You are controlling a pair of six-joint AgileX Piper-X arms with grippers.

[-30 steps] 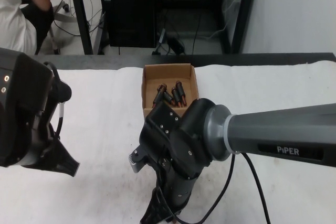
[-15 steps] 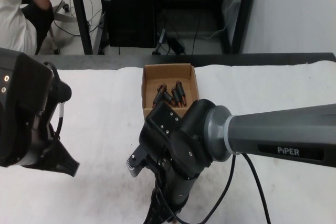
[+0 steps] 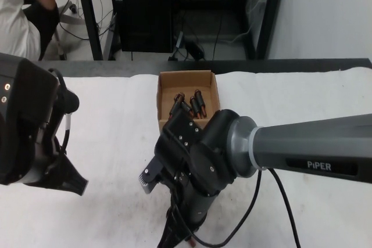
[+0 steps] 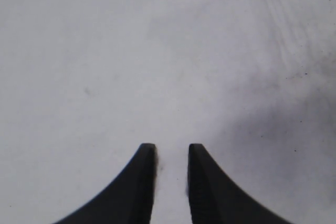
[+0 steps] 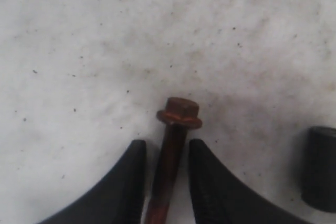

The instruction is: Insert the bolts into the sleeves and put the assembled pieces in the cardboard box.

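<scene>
A rusty brown bolt (image 5: 176,129) lies on the white cloth, its flanged head pointing away from the wrist. My right gripper (image 5: 167,148) straddles its shaft, narrowly open, with a sliver of cloth showing beside the shaft. A black sleeve (image 5: 320,169) lies on the cloth close beside that gripper. In the high view the right arm (image 3: 203,161) points down at the bench's near edge, just in front of the cardboard box (image 3: 186,77), which holds several assembled pieces (image 3: 189,105). My left gripper (image 4: 172,148) hovers over bare cloth, fingers slightly apart and holding nothing.
The left arm's dark body (image 3: 29,126) fills the near left of the bench. White cloth (image 3: 116,143) covers the bench. A black rail (image 3: 290,62) runs along its far edge.
The right arm's wrist has shifted slightly left and up in the high view. The left arm and the box have not moved.
</scene>
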